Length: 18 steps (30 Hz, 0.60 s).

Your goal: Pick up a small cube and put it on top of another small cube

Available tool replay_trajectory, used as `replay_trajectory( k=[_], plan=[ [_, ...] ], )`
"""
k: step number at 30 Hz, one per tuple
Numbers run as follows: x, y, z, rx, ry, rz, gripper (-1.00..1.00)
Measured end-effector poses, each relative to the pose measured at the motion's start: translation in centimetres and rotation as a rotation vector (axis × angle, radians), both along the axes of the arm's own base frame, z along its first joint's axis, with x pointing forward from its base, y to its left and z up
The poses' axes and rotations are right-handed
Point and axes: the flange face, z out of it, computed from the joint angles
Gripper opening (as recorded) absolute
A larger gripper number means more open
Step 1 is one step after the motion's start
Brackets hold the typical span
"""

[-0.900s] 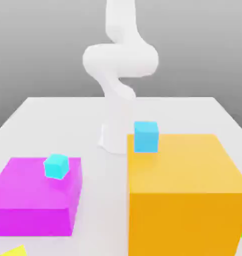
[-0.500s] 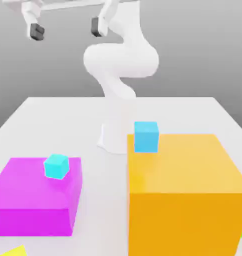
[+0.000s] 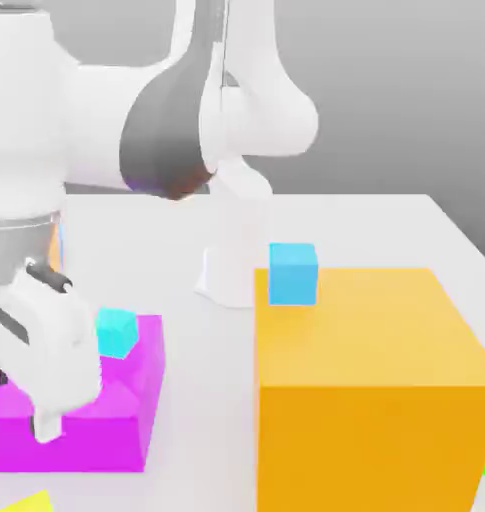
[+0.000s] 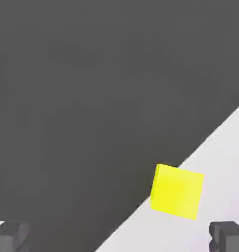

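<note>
The arm (image 3: 96,130) had swung down over the near corner of the desk (image 3: 386,225) within the past second, where earlier only its base column stood in the exterior view; its bulk hung at about nine o'clock from the scene's middle. That put the hand low and close to the task's cube, so the reach looked well under way, though nothing was held yet.

The orange block (image 3: 371,385) sat at about four o'clock, unmoved, with the light blue cube (image 3: 292,272) on top at its far left corner. The magenta block (image 3: 81,405) lay at eight o'clock, partly covered by the hand, and the small cyan cube (image 3: 116,331) rested on its top as before (neither had shifted).

In the hand view the small yellow cube (image 4: 176,191) lay on the pale desk right at its edge, slightly rotated, between and ahead of the fingertips (image 4: 228,235). The claw (image 4: 119,236) was spread wide and empty, one tip at either side. A short advance and a turn of the wrist seemed needed before closing.
</note>
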Motion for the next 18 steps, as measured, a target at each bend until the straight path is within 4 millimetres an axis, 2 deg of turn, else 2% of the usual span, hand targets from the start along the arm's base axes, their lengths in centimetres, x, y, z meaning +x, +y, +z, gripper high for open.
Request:
replay_trajectory(
  k=[4, 8, 9, 14, 15, 16, 18],
  plan=[
    [-1.0, -2.4, -7.3, 0.041, 0.083, -0.113, 0.0],
    [-1.2, -3.0, -13.8, 0.051, 0.103, -0.141, 0.0],
    [-1.3, -3.0, -15.0, 0.051, 0.104, -0.142, -1.0],
    [-1.3, -3.0, -15.0, 0.051, 0.102, -0.142, -1.0],
    [-1.3, -3.0, -15.6, 0.051, 0.102, -0.143, -1.0],
    [-1.3, -3.0, -15.1, 0.051, 0.103, -0.143, -1.0],
    [-1.2, -3.0, -12.7, 0.051, 0.103, -0.143, -1.0]
  ],
)
